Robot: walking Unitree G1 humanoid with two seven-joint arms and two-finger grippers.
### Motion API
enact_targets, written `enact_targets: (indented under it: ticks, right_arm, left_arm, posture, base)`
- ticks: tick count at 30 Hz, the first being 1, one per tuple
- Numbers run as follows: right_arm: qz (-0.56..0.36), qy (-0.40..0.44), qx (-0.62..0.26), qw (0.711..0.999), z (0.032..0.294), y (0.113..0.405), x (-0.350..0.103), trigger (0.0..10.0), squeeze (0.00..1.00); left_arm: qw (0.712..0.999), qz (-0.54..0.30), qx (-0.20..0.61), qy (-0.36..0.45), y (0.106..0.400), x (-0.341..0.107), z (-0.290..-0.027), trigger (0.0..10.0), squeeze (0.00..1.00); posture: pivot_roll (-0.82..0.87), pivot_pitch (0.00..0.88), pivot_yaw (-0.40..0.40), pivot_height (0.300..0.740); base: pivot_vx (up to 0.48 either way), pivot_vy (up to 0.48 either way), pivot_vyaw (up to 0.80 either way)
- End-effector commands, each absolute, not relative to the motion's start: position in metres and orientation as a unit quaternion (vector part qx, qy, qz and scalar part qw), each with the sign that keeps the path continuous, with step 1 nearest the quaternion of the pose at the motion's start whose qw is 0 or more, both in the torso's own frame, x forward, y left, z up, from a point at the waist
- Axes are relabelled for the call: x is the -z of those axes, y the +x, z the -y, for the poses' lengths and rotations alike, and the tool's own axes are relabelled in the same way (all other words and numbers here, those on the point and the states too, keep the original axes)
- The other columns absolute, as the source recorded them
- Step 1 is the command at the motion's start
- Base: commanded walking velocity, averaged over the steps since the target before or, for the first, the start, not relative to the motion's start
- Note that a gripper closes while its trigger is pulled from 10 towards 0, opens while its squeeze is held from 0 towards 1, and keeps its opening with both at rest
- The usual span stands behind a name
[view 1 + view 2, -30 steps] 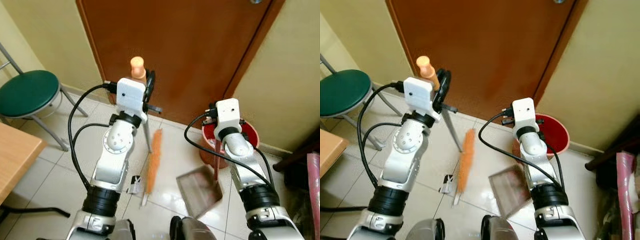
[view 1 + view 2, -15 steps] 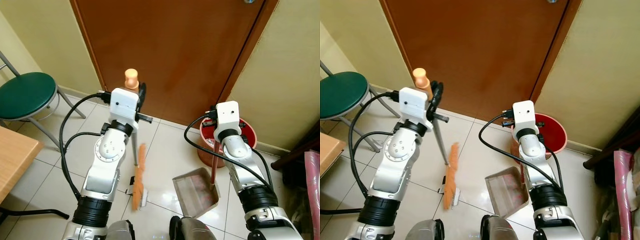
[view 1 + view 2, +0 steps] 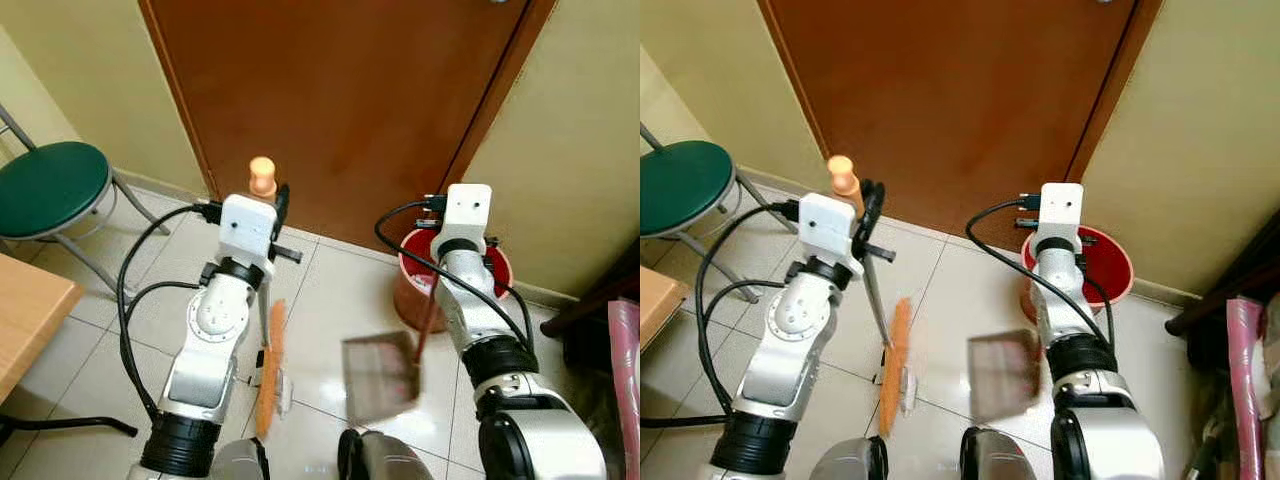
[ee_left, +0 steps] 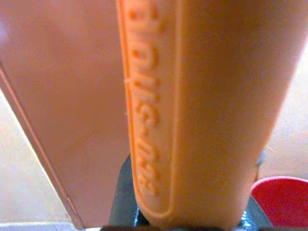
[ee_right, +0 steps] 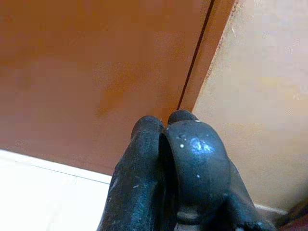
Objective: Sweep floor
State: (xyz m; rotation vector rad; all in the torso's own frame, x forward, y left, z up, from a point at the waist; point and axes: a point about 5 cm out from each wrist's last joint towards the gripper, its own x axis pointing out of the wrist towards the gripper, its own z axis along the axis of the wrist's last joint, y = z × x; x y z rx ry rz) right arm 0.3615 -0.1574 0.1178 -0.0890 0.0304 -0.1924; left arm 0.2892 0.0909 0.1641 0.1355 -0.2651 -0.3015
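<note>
My left gripper (image 3: 282,203) is shut on the broom's handle just below its orange grip (image 3: 262,176), which looms large in the left wrist view (image 4: 202,110). The metal shaft slants down to the orange broom head (image 3: 268,385), lying on the tiles. My right gripper (image 5: 166,144) is shut, its fingers pressed together before the door. Below my right arm (image 3: 465,295) a thin red handle (image 3: 427,325) runs down to the grey dustpan (image 3: 380,378), which is blurred and tilted above the floor. A red bin (image 3: 498,272) stands behind that arm.
A brown door (image 3: 340,100) is straight ahead between yellow walls. A green stool (image 3: 50,185) stands at the left and a wooden table corner (image 3: 25,310) lies nearer me. A small white scrap (image 3: 284,392) lies beside the broom head. Dark furniture (image 3: 600,300) and pink material (image 3: 625,350) stand at the right.
The broom head has swung left and toward me. The dustpan has lifted and shifted left, now blurred. My right arm has shifted slightly.
</note>
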Motion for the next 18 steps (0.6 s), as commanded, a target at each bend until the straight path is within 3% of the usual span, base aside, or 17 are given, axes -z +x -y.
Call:
enact_targets:
  ticks: [1,18]
  right_arm:
    - [0.005,-0.027,0.104,0.994,0.149,0.366,-0.126,10.0,0.0]
    - [0.045,-0.097,0.032,0.994,0.098,0.355,-0.111,10.0,0.0]
  left_arm:
    - [0.975,0.144,0.155,0.062,0.284,-0.166,-0.083,10.0,0.0]
    - [0.976,0.137,0.167,0.038,0.288,-0.163,-0.056,10.0,0.0]
  posture:
    - [0.04,0.196,-0.024,0.74]
    - [0.06,0.257,-0.026,0.74]
  base:
    - [0.0,0.0,0.0]
    - [0.0,0.0,0.0]
